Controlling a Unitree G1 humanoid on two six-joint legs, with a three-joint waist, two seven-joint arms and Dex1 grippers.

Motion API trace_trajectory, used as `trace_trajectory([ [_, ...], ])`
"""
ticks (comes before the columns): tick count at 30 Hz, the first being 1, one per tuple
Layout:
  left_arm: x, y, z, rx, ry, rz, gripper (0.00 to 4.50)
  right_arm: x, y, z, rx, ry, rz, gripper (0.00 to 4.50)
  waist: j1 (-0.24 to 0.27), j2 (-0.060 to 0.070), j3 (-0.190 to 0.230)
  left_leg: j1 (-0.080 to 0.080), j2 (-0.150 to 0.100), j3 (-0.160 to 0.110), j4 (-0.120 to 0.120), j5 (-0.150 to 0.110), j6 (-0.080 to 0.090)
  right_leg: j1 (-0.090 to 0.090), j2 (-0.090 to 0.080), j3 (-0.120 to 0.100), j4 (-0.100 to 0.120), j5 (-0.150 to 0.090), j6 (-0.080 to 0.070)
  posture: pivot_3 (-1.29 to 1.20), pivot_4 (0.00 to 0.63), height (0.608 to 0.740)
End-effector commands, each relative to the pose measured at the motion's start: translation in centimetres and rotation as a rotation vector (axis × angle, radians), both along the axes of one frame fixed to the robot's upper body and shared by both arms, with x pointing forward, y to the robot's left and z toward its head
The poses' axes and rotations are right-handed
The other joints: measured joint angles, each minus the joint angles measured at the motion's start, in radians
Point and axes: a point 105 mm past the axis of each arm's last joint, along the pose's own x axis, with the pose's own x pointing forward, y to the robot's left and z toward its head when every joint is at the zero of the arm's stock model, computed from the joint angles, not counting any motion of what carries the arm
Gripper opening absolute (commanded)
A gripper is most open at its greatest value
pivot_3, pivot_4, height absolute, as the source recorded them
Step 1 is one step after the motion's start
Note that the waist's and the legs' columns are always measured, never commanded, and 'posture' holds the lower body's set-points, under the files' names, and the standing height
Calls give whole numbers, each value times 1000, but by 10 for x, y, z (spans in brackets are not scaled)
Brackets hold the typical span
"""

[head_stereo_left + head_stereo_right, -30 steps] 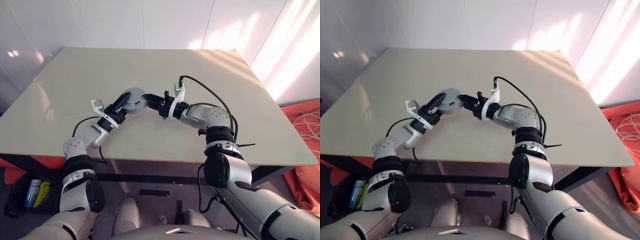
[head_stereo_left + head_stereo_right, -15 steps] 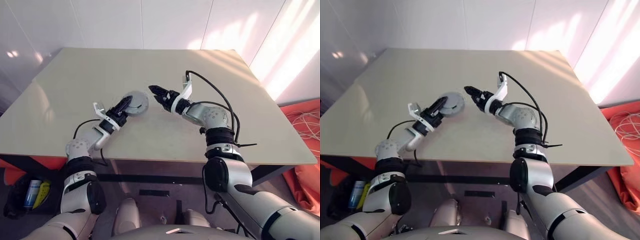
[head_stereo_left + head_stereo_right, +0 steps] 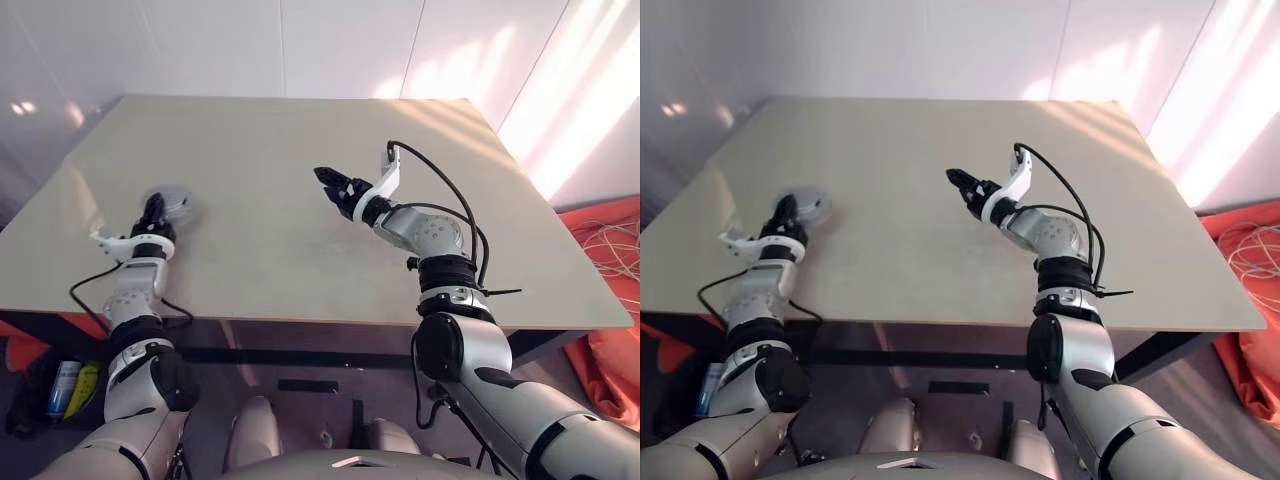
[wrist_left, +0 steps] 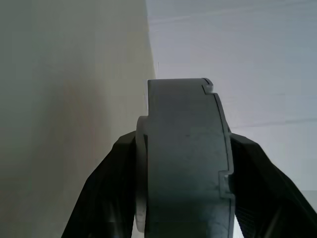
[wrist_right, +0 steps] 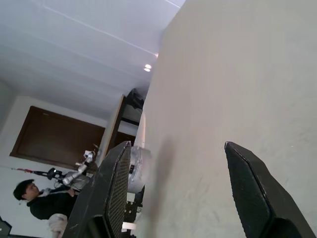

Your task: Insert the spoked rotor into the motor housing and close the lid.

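Note:
The motor housing, a plain grey round puck, stands edge-on between the two black fingers of my left gripper, which is shut on it. In the eye views this gripper holds the housing just above the table near its left edge. I cannot tell the lid apart from the housing. The spoked rotor is out of view. My right gripper hovers over the middle of the table, open, with nothing between its fingers, well to the right of the housing.
The beige table is bare around both arms, and its front edge runs below them. Orange cloth and white cables lie on the floor at the right. A person sits far beyond the table's left side.
My right gripper opened, let go of the housing and drew back to the right. My left arm swung far to the left, carrying the housing from the table's middle to its left edge.

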Motion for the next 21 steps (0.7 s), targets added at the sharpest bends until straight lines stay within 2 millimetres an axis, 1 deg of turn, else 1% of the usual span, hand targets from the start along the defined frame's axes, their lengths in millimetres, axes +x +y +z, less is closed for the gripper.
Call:
trace_trajectory([
  [1, 7, 6, 22, 37, -50, 33, 2257, 2, -1, 12, 11, -40, -8, 3390, 8, 0, 0, 0, 0, 0, 0, 0, 0, 0, 0, 0, 0, 0, 1, 0, 0, 740],
  [8, 10, 1, 18, 35, -29, 27, 2257, 2, -2, 12, 6, -43, -13, 3390, 7, -1, 0, 2, 4, 0, 4, 0, -1, 3, -1, 0, 1, 2, 1, 0, 0, 740],
  [9, 11, 2, 15, 57, -4, 34, 2257, 3, -2, 12, -1, -47, -19, 3390, 6, -1, 0, 2, 4, 0, 4, 0, -1, 3, -1, 0, 1, 3, 1, 0, 0, 740],
  [11, 11, 2, 12, 87, 32, 38, 2883, 4, -4, 12, -8, -51, -30, 3417, 6, -1, 0, 2, 4, 0, 4, 1, -1, 3, -1, 0, 1, 3, 1, 0, 0, 740],
  [12, 12, 2, 10, 91, 43, 40, 3112, 4, -4, 12, -8, -52, -31, 3417, 6, -1, 0, 2, 4, 0, 4, 1, -1, 3, -1, 0, 1, 3, 1, 0, 0, 740],
  [13, 12, 3, 9, 89, 50, 43, 3481, 4, -4, 12, -8, -52, -32, 3417, 6, -1, 0, 2, 4, 0, 4, 1, -1, 3, -1, 0, 1, 3, 1, 0, 0, 740],
  [14, 12, 4, 8, 89, 57, 50, 3721, 4, -4, 12, -7, -52, -32, 3417, 6, -1, 0, 2, 4, 0, 4, 1, -1, 3, -1, 0, 1, 3, 1, 0, 0, 740],
  [16, 10, 8, 4, 88, 86, 72, 4401, 5, -4, 12, -8, -53, -34, 3417, 6, -1, 0, 3, 4, 0, 4, 1, -1, 4, -1, 0, 1, 3, 1, 0, 0, 740],
  [19, 6, 21, -6, 88, 163, 138, 4457, 6, -5, 10, -17, -47, -43, 3417, 0, -1, 0, 5, 4, 0, 4, 1, -2, 5, -1, 0, 2, 3, 1, 0, 0, 740],
  [21, 0, 32, -14, 97, 226, 198, 4457, 7, -5, 8, -25, -41, -49, 3417, -4, -1, 0, 9, 4, 0, 3, 1, -2, 8, -1, 1, 2, 2, 0, 0, 0, 740],
])
